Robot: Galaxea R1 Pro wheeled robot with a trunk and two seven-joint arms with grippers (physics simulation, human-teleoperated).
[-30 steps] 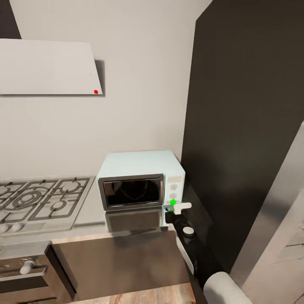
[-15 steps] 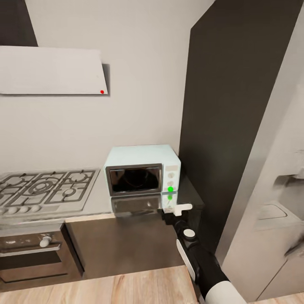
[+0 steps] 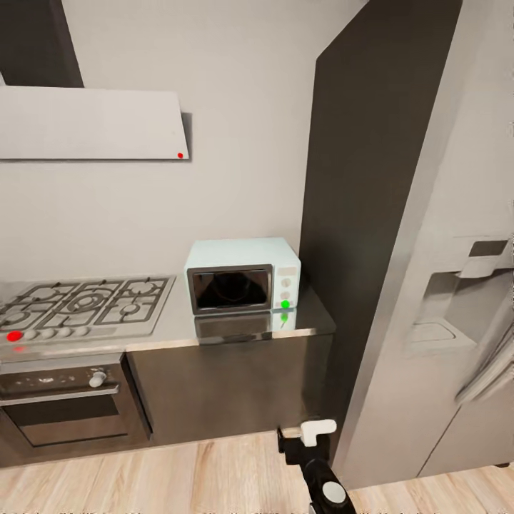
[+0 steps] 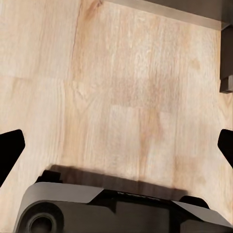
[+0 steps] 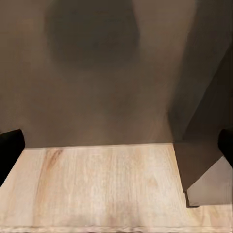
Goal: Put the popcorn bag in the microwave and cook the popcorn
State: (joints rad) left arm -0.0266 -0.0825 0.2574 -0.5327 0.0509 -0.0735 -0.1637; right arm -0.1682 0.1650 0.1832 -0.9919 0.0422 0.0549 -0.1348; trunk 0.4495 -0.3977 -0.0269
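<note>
Backing off has shrunk the microwave [image 3: 243, 278], door shut, green light on; both claws gape empty, so I judge heating underway.

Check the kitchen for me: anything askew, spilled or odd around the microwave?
Nothing looks spilled or damaged. The microwave sits square on the countertop with its door shut and a green light on its panel. One red light glows at the front left of the gas hob, where its knobs are. No popcorn bag can be seen.
</note>
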